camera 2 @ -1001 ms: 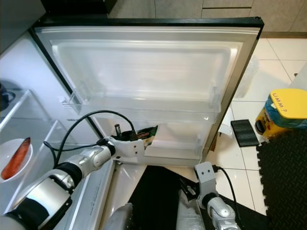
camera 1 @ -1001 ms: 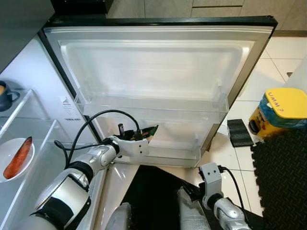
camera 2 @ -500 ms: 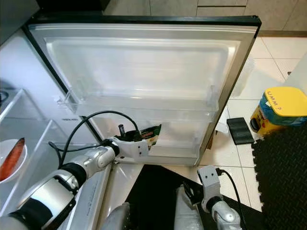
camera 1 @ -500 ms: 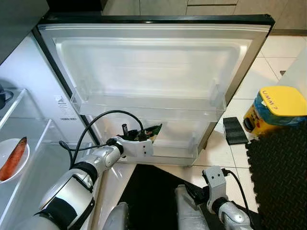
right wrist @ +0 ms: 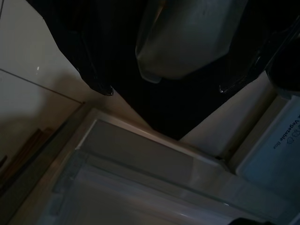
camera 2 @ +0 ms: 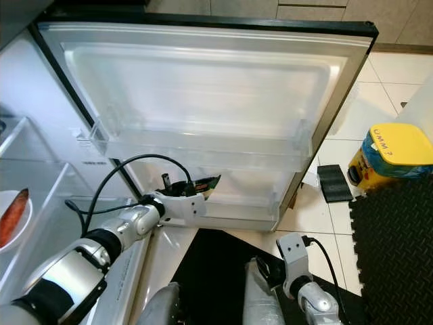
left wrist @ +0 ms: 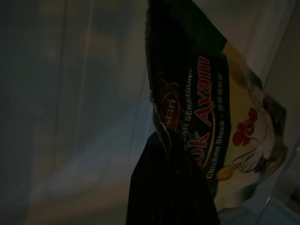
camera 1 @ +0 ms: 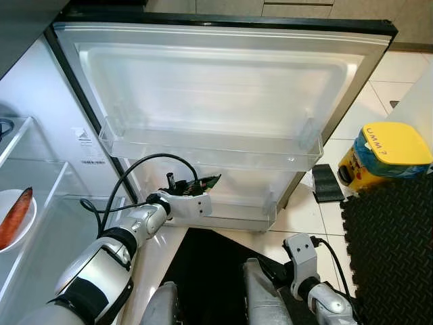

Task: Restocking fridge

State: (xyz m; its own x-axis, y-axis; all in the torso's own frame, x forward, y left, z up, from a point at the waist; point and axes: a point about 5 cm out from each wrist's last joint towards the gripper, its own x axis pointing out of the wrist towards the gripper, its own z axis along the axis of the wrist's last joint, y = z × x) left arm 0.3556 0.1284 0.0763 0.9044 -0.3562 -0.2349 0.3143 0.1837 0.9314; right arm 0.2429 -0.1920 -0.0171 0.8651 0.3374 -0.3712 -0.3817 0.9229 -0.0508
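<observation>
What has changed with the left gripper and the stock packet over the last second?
Little beyond the camera shifting. The left gripper stays shut on the chicken stock packet, held at the near corner of the lower door shelf, not yet released. The right arm stays low and idle.

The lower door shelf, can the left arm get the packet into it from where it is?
Probably yes. The left gripper holds the packet right at the lower door shelf, with the door wide open and nothing visible between them. How deep the packet sits is hard to tell.
</observation>
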